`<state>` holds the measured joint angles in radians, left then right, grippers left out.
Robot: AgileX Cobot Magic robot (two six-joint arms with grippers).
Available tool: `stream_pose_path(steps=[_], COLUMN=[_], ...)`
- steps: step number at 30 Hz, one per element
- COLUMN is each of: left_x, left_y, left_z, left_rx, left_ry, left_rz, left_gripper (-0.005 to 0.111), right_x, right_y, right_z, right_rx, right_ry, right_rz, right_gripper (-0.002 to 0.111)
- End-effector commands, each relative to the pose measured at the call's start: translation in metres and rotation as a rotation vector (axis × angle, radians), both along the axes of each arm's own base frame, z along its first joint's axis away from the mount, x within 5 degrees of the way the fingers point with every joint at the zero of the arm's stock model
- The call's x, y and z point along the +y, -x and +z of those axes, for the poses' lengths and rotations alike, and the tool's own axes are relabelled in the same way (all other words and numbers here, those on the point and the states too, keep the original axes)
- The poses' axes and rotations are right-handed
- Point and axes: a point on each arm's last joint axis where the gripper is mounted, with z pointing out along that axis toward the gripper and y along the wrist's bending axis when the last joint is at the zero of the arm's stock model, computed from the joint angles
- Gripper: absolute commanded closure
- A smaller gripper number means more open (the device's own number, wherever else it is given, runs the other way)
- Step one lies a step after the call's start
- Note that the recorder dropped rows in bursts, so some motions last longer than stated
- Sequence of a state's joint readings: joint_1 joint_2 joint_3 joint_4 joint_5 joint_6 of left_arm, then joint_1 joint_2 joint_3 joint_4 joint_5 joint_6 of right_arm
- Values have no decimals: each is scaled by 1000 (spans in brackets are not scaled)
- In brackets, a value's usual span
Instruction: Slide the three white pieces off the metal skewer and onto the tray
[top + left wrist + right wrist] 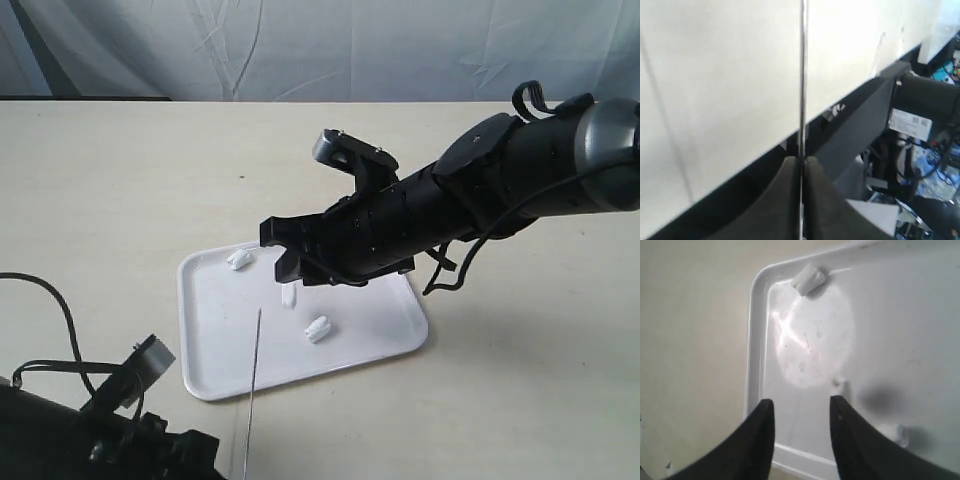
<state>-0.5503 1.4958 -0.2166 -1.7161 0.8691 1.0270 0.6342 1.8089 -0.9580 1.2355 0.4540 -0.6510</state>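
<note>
The tray (395,325) lies flat on the table, and two of the three white pieces lie on it. One piece (240,260) rests by the far left corner, a second (289,297) is still in the air over the middle, a third (318,329) rests closer to the front. In the right wrist view they appear as the corner piece (809,279), the middle piece (840,384) and a blurred one (895,432). My left gripper (802,161) is shut on the metal skewer (802,75), whose bare shaft (254,380) points over the tray's front rim. My right gripper (280,252) hovers open and empty above the tray (755,340).
The left arm's body (120,430) and its cable (60,310) fill the lower left corner. The right arm (480,200) reaches in from the right over the tray. A pale curtain (300,50) hangs behind the beige table (100,180).
</note>
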Motion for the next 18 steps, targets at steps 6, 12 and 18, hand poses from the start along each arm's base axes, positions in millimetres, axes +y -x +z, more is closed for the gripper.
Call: stream_pose_path(steps=[6, 12, 18], left_x=[-7, -14, -10], left_y=[-31, -58, -90], left_z=[5, 6, -1], left_rx=[-128, -141, -89], left_ry=[-108, -211, -244], left_rz=[52, 27, 18], left_gripper=[107, 107, 107], right_x=[-1, -12, -31], right_y=[3, 10, 29], right_z=[7, 41, 75], right_rx=[-3, -127, -172], right_ry=[-5, 37, 126], right_rz=[60, 107, 166], right_gripper=[66, 66, 66])
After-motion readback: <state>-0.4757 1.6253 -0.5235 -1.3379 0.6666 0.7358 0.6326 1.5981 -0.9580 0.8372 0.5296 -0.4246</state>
